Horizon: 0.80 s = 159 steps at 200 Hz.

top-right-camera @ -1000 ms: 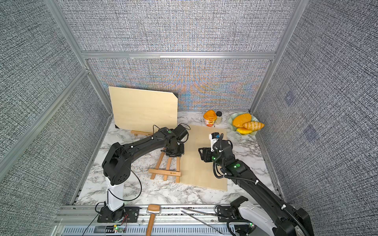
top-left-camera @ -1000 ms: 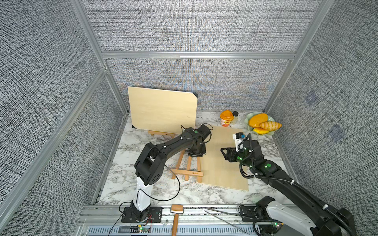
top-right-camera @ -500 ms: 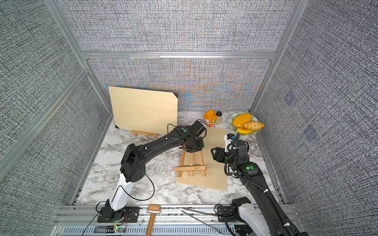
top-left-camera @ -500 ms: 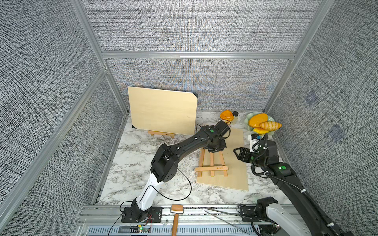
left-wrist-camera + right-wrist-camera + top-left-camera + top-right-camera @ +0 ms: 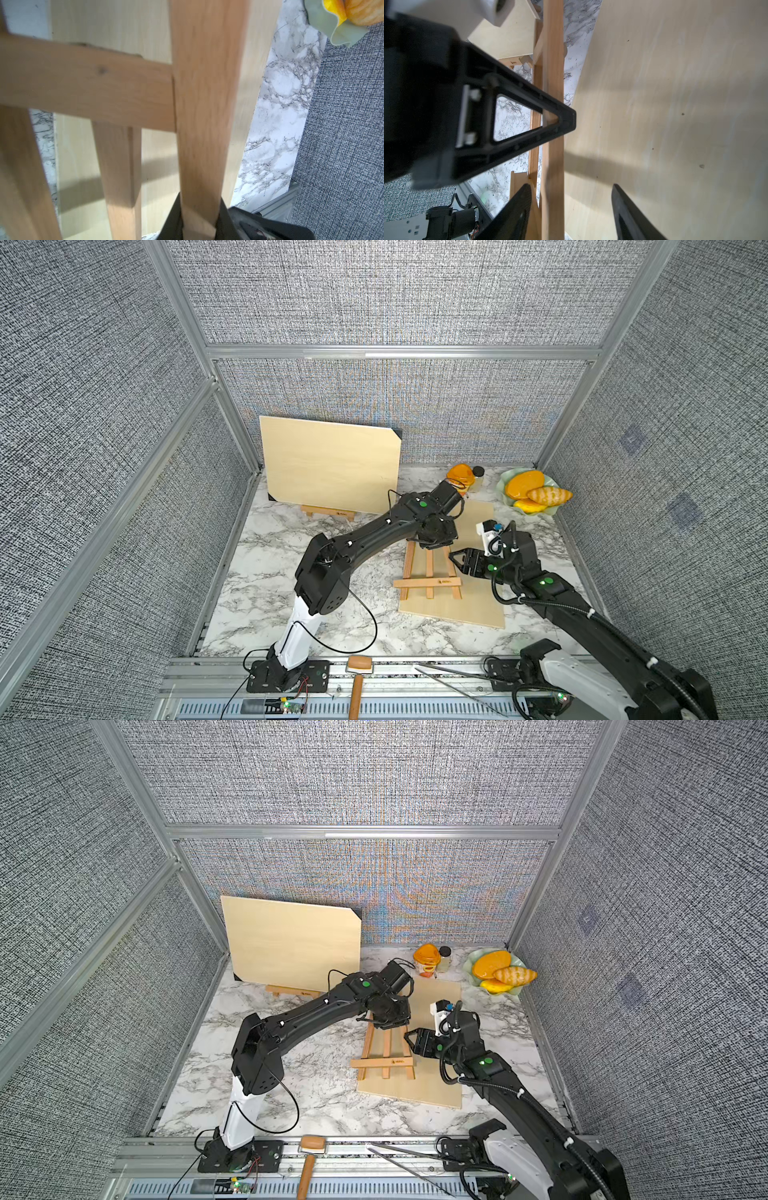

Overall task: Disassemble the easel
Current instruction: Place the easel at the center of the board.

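Easel (image 5: 428, 572): held up above the flat board (image 5: 478, 605) on the table (image 5: 270, 572), between both arms, crossbar toward the front, top toward the back. Left end effector (image 5: 434, 541): clamped on the easel's top, squeezed around one leg in the left wrist view. Right end effector (image 5: 455, 560): held apart just beside the easel, fingers (image 5: 521, 207) straddling the leg nearest it; could not tell whether touching.

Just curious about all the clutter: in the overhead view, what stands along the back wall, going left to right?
Leaning wooden board → orange-lidded jar → small black-capped bottle → green bowl holding yellow food.
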Available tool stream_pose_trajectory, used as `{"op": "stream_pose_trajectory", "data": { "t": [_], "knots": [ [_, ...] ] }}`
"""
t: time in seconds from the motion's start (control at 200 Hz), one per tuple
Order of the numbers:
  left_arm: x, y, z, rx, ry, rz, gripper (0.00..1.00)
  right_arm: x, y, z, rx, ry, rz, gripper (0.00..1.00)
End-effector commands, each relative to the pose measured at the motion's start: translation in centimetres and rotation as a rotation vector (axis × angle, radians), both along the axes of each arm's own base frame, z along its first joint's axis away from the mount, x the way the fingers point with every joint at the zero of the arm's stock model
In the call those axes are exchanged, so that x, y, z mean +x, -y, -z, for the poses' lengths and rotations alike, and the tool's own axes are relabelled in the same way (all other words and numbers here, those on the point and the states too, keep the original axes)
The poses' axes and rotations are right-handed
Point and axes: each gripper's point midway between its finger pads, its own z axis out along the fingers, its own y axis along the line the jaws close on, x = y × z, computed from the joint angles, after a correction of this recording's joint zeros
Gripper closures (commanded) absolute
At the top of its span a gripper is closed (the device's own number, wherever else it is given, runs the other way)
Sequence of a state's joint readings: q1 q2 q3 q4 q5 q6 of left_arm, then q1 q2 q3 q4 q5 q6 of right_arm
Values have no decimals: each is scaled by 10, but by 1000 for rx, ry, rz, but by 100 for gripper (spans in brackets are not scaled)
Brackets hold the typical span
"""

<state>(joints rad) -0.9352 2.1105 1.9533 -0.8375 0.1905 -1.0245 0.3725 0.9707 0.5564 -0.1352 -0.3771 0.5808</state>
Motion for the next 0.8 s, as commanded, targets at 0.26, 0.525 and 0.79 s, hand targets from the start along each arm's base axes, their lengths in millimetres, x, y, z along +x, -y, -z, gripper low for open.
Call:
{"op": "stream_pose_trajectory", "data": {
  "t": [0.26,0.525,0.79],
  "knots": [
    [0,12,-13,-72,27,53,100,7,-34,-21,142,45,-111,63],
    [1,17,-26,-130,61,105,85,6,-27,-24,44,41,-131,97],
    [3,26,-61,-285,124,215,1,15,21,-69,-105,77,-87,100]
  ]
}}
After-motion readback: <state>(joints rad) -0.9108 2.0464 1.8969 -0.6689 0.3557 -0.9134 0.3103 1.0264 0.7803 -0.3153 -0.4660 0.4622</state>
